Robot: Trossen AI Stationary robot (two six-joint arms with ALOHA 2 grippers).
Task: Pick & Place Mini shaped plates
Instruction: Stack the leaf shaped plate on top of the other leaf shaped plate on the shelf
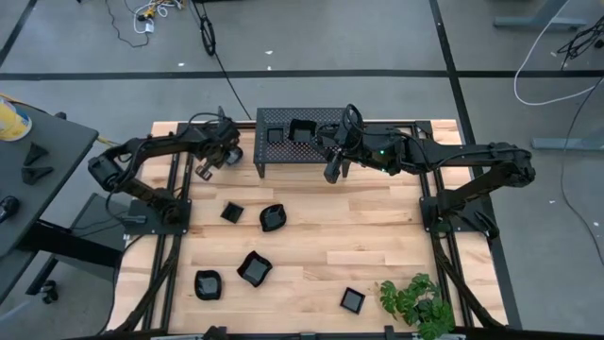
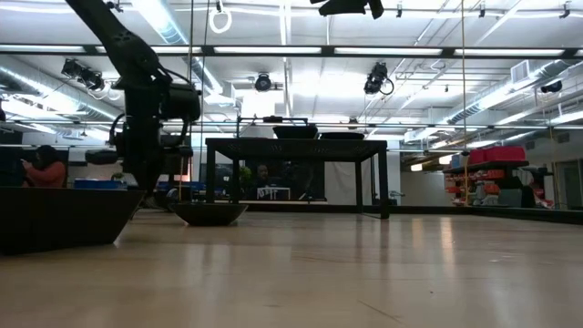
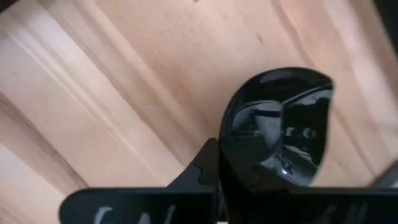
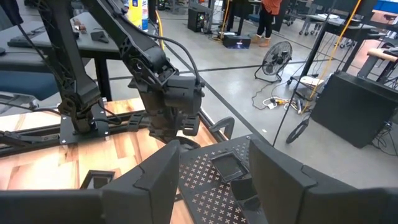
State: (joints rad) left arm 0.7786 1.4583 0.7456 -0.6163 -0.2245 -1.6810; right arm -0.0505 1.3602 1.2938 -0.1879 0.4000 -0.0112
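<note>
My left gripper point(image 1: 219, 159) hovers over the table just left of the black perforated stand point(image 1: 311, 149). In the left wrist view it point(image 3: 219, 171) is shut on the rim of a glossy black mini plate point(image 3: 280, 124), held above the wood. The right gripper point(image 1: 332, 168) hovers high above the right part of the stand, its fingers point(image 4: 155, 180) open and empty. Two mini plates point(image 1: 302, 130) rest on the stand. Several more lie on the table, among them a square one point(image 1: 231, 212), a rounded one point(image 1: 272, 218) and a wavy-edged one point(image 1: 254, 268).
A small green plant point(image 1: 415, 302) stands at the front right corner. Black arm frames run along both table sides. In the low view a dark plate point(image 2: 55, 219) looms near left and another point(image 2: 209, 212) lies before the stand point(image 2: 296, 146).
</note>
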